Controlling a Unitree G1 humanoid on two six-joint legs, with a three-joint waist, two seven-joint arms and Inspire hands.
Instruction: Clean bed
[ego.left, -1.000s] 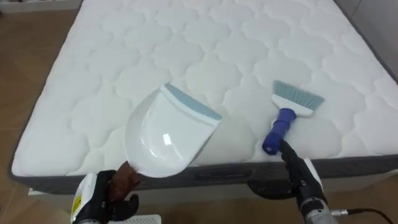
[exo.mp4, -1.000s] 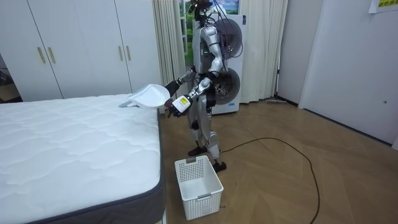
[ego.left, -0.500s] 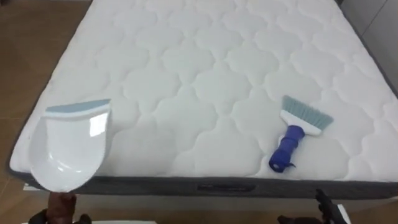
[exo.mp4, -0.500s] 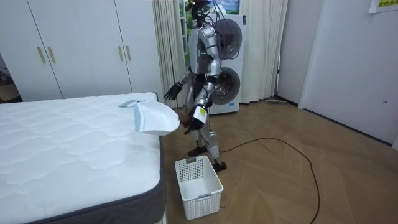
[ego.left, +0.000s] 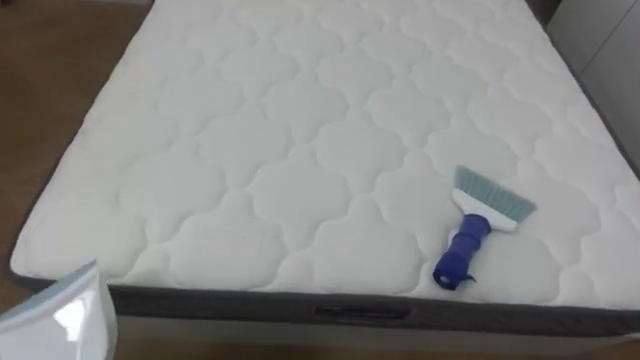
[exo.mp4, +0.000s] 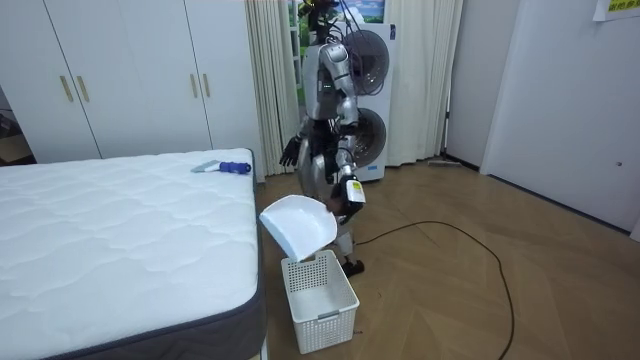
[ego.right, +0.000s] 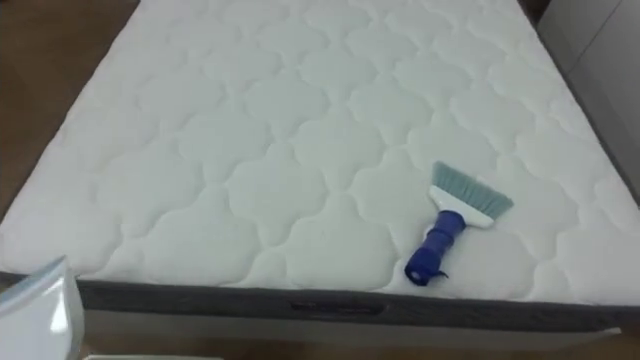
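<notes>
Now dustpan (exo.mp4: 298, 222) tilted over basket (exo.mp4: 330, 318), left hand (exo.mp4: 345, 200) gripping; brush (ego.left: 474, 230) on bed (ego.left: 300, 150)

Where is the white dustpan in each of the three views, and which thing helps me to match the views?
Left eye view: the dustpan is in the lower left corner, off the mattress edge.
Right eye view: the dustpan is also in the lower left corner.
Room view: the dustpan is near the middle, tilted above the white basket.
Shared landmark: the blue-handled brush lying on the mattress.
</notes>
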